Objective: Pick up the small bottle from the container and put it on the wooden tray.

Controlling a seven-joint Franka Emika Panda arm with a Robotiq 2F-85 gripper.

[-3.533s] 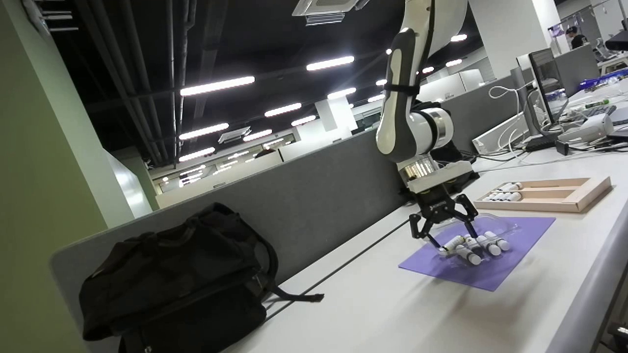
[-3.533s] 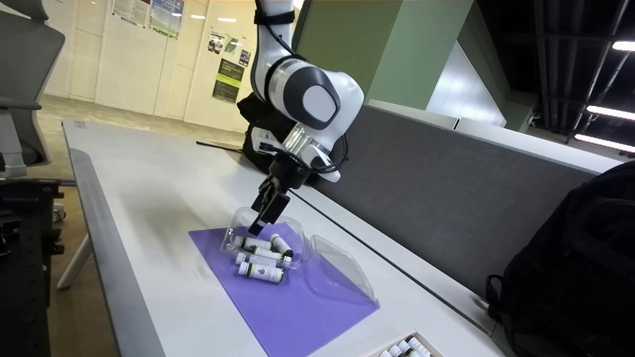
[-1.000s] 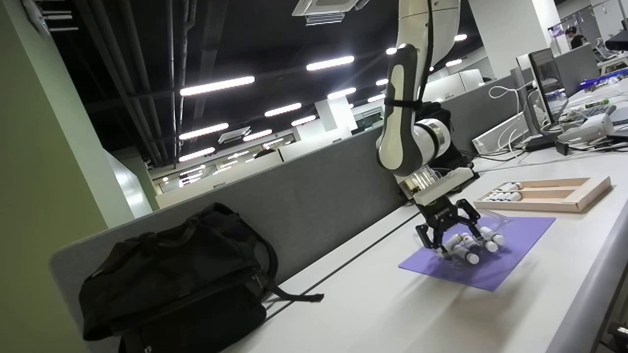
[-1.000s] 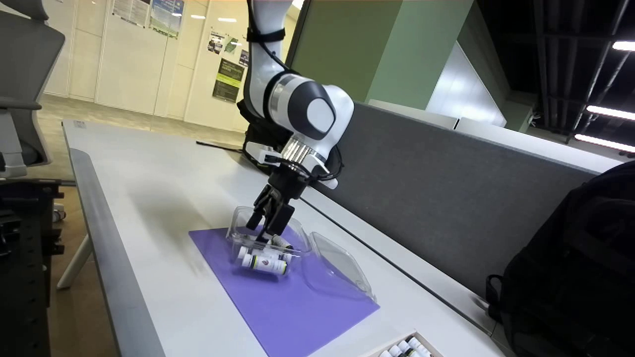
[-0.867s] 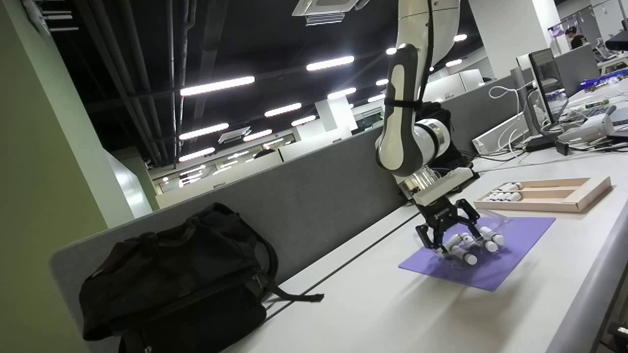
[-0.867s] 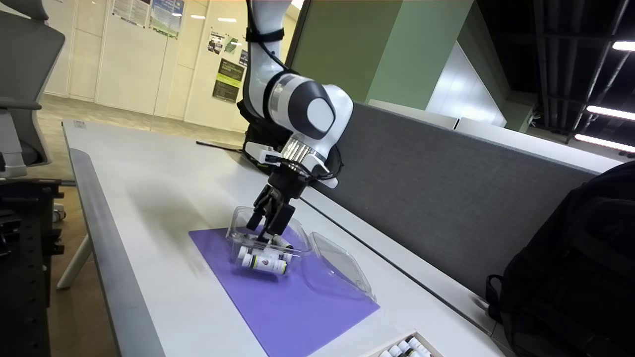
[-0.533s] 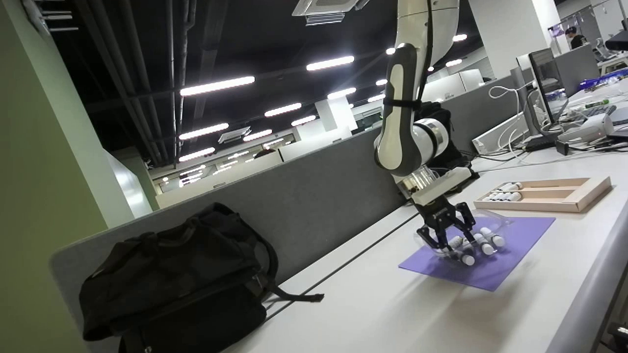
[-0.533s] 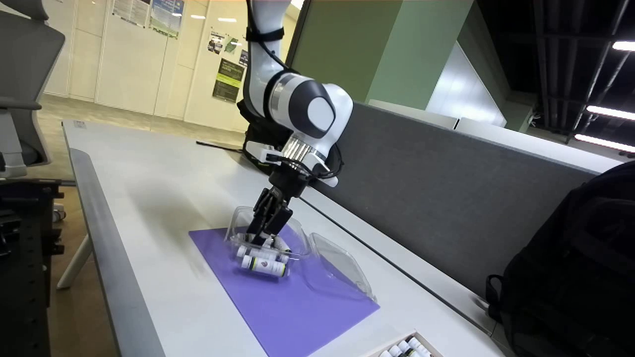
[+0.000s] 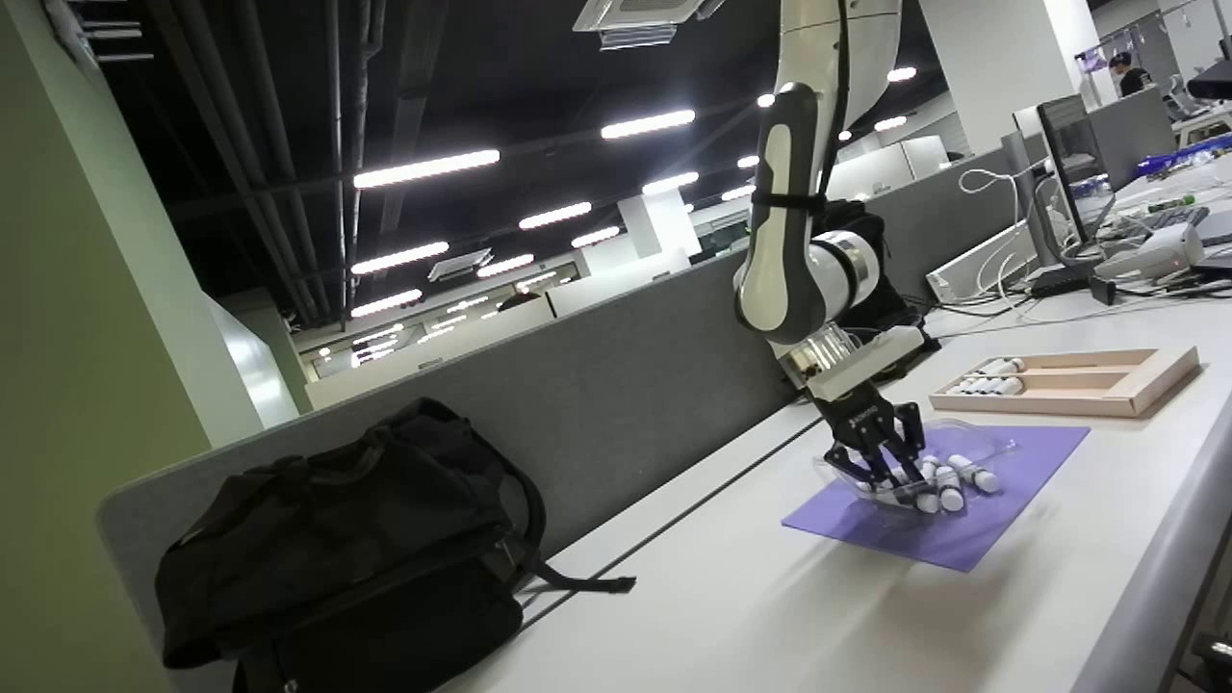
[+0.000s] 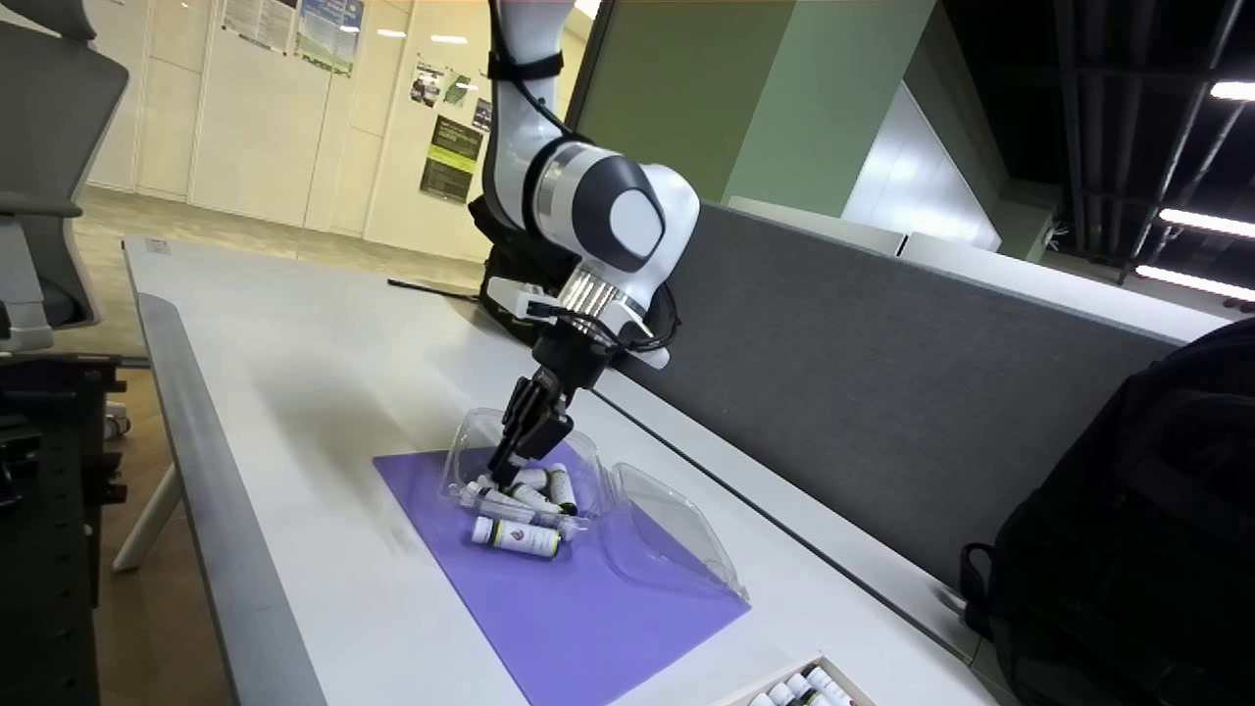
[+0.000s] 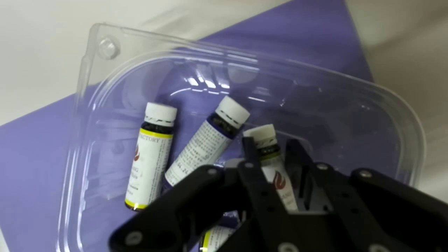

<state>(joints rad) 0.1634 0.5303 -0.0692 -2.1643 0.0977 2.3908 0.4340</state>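
Observation:
The clear plastic container (image 11: 129,42) has several small white-labelled bottles lying in it. In the wrist view my gripper (image 11: 271,143) is down inside it, with its narrowed fingers on either side of a small bottle (image 11: 280,182) that carries a red flame mark. It appears shut on that bottle near the neck; the left finger hides part of the label, and the lower end is hidden. Beside it lie a slanted bottle (image 11: 203,150) and a yellow-banded bottle (image 11: 150,157). In an exterior view the wooden tray (image 9: 1039,405) holds several bottles at its left end.
The container stands on a purple mat (image 10: 608,618), its clear lid (image 10: 686,529) folded open to one side. A grey partition (image 9: 654,366) runs along the desk's back. A black backpack (image 9: 356,558) sits on the desk, and a monitor (image 9: 1073,173) stands beyond the tray.
The jaws have come together from wide apart to close around the bottle. Bottles in the container have shifted, and the container sits flatter. The arm came down earlier and now stays nearly in place.

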